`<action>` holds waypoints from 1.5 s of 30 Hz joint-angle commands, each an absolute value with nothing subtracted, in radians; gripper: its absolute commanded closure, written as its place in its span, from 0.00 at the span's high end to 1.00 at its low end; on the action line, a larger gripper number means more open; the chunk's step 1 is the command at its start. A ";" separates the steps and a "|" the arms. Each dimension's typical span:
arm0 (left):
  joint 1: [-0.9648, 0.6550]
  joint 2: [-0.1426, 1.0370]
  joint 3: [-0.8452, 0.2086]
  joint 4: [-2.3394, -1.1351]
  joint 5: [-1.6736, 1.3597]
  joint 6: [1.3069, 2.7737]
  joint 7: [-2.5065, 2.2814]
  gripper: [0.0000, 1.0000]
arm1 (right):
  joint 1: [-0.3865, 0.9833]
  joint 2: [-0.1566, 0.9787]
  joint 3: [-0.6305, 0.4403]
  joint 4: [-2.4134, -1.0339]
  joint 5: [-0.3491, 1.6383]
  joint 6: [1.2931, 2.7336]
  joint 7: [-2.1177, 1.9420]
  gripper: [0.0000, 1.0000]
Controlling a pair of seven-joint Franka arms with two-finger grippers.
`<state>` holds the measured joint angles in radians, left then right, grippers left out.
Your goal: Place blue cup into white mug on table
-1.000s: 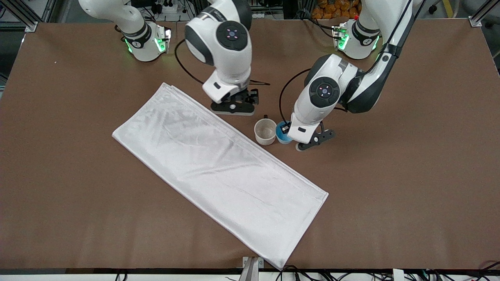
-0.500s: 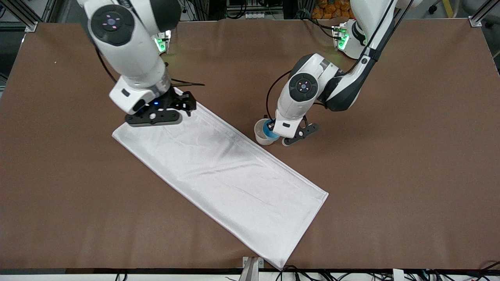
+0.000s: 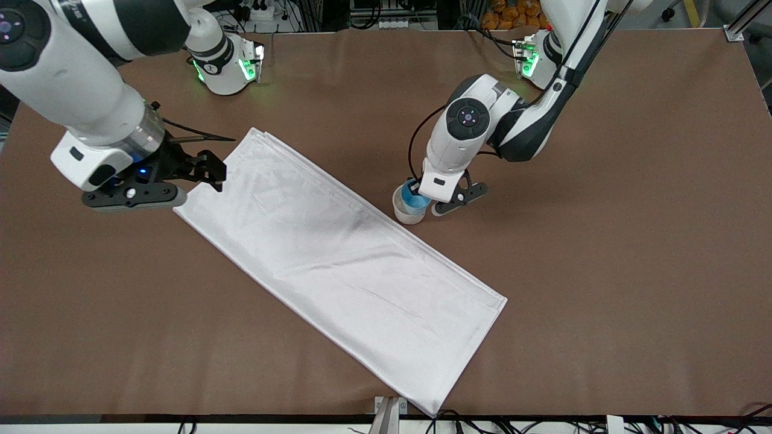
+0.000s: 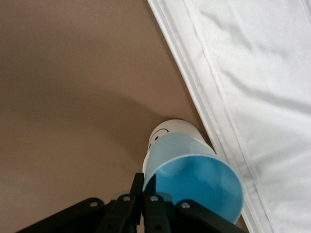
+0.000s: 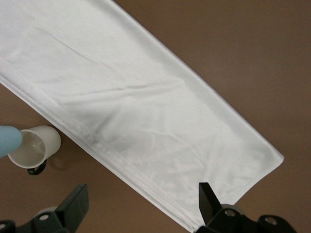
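Note:
The blue cup (image 3: 414, 198) hangs tilted over the rim of the white mug (image 3: 408, 214), and my left gripper (image 3: 421, 193) is shut on the cup's rim. In the left wrist view the blue cup (image 4: 194, 179) sits pinched in the left gripper (image 4: 143, 188), with the white mug (image 4: 171, 129) just below it. I cannot tell whether cup and mug touch. The mug stands on the brown table (image 3: 603, 241) beside the cloth's long edge. My right gripper (image 3: 212, 173) stands open with nothing in it, over the table at the cloth's corner toward the right arm's end. In the right wrist view the right gripper (image 5: 143, 193) frames the cloth, with the mug (image 5: 34, 145) and cup (image 5: 8, 140) at the edge.
A large white folded cloth (image 3: 338, 265) lies slantwise across the middle of the table, from near the right arm's base down to the front edge. It also shows in the left wrist view as the cloth (image 4: 252, 73) and in the right wrist view as the cloth (image 5: 146, 107).
The left gripper carried the blue cup from beside the mug to over its rim. The right arm swung from near the mug across the cloth toward its own end of the table.

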<state>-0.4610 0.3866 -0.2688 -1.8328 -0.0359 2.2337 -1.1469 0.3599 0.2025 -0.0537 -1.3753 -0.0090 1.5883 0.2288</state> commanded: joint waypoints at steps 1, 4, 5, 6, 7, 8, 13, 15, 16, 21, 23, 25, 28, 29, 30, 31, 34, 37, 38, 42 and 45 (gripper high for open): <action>-0.457 0.359 -0.272 -1.865 -0.061 2.275 -1.163 0.00 | 0.331 0.153 -0.064 -1.385 -0.028 1.568 0.209 1.00; -0.459 0.360 -0.272 -1.867 -0.061 2.276 -1.163 0.00 | 0.321 0.150 -0.069 -1.387 -0.026 1.565 0.209 1.00; -0.457 0.360 -0.272 -1.868 -0.061 2.276 -1.163 0.00 | 0.318 0.149 -0.069 -1.387 -0.026 1.565 0.207 1.00; -0.459 0.360 -0.272 -1.871 -0.061 2.276 -1.163 0.00 | 0.318 0.141 -0.069 -1.390 -0.026 1.565 0.207 1.00; -0.459 0.359 -0.272 -1.874 -0.061 2.276 -1.163 0.00 | 0.318 0.138 -0.069 -1.394 -0.028 1.565 0.207 1.00; -0.459 0.359 -0.272 -1.876 -0.061 2.276 -1.163 0.00 | 0.318 0.137 -0.069 -1.397 -0.028 1.565 0.209 1.00; -0.459 0.345 -0.273 -1.905 -0.067 2.276 -1.163 0.00 | 0.313 0.132 -0.071 -1.399 -0.043 1.566 0.209 1.00; -0.459 0.345 -0.281 -1.905 -0.067 2.276 -1.163 0.00 | 0.308 0.132 -0.071 -1.397 -0.046 1.566 0.212 1.00; -0.459 0.347 -0.282 -1.905 -0.067 2.276 -1.163 0.00 | 0.308 0.130 -0.071 -1.397 -0.046 1.565 0.219 1.00; -0.459 0.348 -0.285 -1.905 -0.071 2.283 -1.163 0.00 | 0.292 0.132 -0.071 -1.399 -0.048 1.554 0.221 1.00; -0.462 0.350 -0.287 -1.905 -0.078 2.286 -1.163 0.00 | 0.284 0.136 -0.071 -1.397 -0.048 1.554 0.218 1.00; -0.462 0.353 -0.287 -1.904 -0.081 2.289 -1.163 0.00 | 0.282 0.137 -0.072 -1.399 -0.051 1.554 0.218 1.00; -0.462 0.356 -0.287 -1.905 -0.081 2.302 -1.163 0.00 | 0.259 0.138 -0.071 -1.399 -0.054 1.554 0.209 1.00; -0.462 0.359 -0.287 -1.905 -0.081 2.304 -1.163 0.00 | 0.246 0.137 -0.069 -1.397 -0.051 1.555 0.207 1.00; -0.462 0.360 -0.287 -1.905 -0.081 2.307 -1.163 0.00 | 0.236 0.135 -0.069 -1.397 -0.049 1.555 0.204 1.00; -0.460 0.362 -0.287 -1.905 -0.081 2.312 -1.163 0.00 | 0.232 0.133 -0.069 -1.399 -0.049 1.555 0.199 1.00; -0.462 0.367 -0.287 -1.907 -0.081 2.321 -1.163 0.00 | 0.226 0.129 -0.071 -1.401 -0.049 1.555 0.178 1.00; -0.462 0.376 -0.287 -1.907 -0.081 2.322 -1.161 0.00 | 0.200 0.124 -0.072 -1.404 -0.038 1.562 0.169 1.00; -0.460 0.377 -0.285 -1.907 -0.081 2.322 -1.163 0.00 | 0.198 0.123 -0.072 -1.408 -0.035 1.562 0.169 1.00; -0.460 0.382 -0.285 -1.907 -0.081 2.322 -1.161 0.00 | 0.190 0.095 -0.072 -1.456 -0.032 1.586 0.169 1.00; -0.460 0.391 -0.285 -1.905 -0.081 2.338 -1.161 0.00 | 0.187 0.065 -0.072 -1.511 -0.032 1.627 0.167 1.00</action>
